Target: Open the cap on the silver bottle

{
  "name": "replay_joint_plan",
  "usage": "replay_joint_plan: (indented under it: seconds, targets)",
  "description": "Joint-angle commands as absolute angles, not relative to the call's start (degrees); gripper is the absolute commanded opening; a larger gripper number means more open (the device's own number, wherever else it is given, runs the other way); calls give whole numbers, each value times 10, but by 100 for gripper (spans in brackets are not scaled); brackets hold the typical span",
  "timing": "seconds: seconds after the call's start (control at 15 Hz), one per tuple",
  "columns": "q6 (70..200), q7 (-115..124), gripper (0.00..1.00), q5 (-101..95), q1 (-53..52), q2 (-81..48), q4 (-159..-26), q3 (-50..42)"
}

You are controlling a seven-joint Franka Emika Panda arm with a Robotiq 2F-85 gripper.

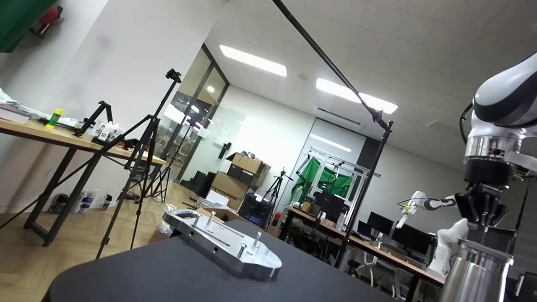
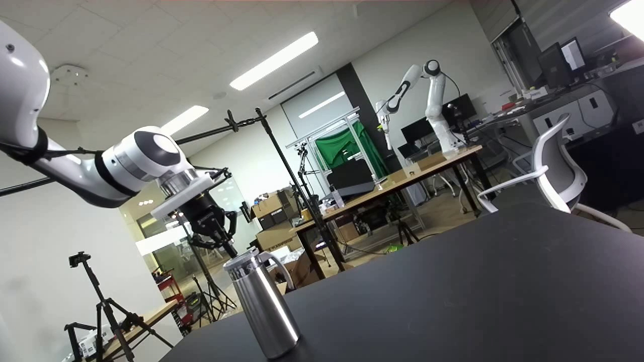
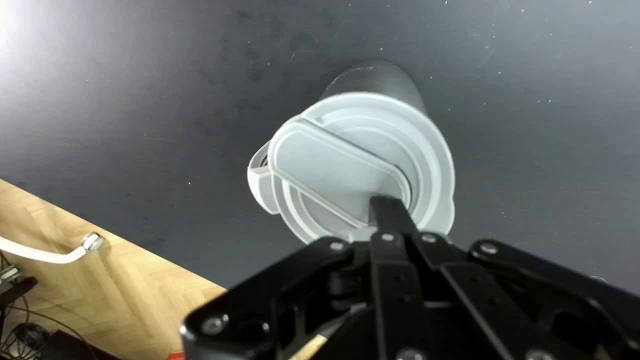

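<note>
The silver bottle stands on the table in both exterior views (image 1: 474,282) (image 2: 266,312). Its side handle shows in an exterior view (image 2: 283,271) and in the wrist view (image 3: 262,189). The cap (image 2: 242,259) is on the bottle; in the wrist view the cap (image 3: 340,167) looks pale grey with a raised elongated tab pointing to the handle side. My gripper (image 2: 231,249) is shut and empty, its fingertips together. In the wrist view the gripper (image 3: 390,206) reaches over the tab's end opposite the handle. I cannot tell whether the fingertips touch the cap.
The dark table (image 2: 453,286) carries a flat grey metal plate with upright pegs (image 1: 226,243), apart from the bottle. The table edge lies near the handle side in the wrist view. A white chair (image 2: 553,168) and a black boom stand (image 1: 369,184) are behind the table.
</note>
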State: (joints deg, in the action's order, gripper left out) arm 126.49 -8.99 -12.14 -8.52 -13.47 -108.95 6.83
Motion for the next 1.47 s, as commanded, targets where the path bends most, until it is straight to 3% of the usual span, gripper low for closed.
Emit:
replay_joint_plan:
  seconds: [0.0, 0.67, 1.13, 1.2, 1.27, 1.4]
  targets:
    - [1266, -74, 0, -152, -90, -129, -1115, 64]
    - [1243, -83, 0, -146, -89, -120, -1108, 71]
    - [1070, -108, 0, -156, -90, -92, -1046, 73]
    - [1043, -110, 26, -163, -91, -87, -1038, 73]
    - [1022, -120, 27, -162, -90, -80, -1032, 74]
    - [984, -135, 40, -165, -89, -70, -1020, 74]
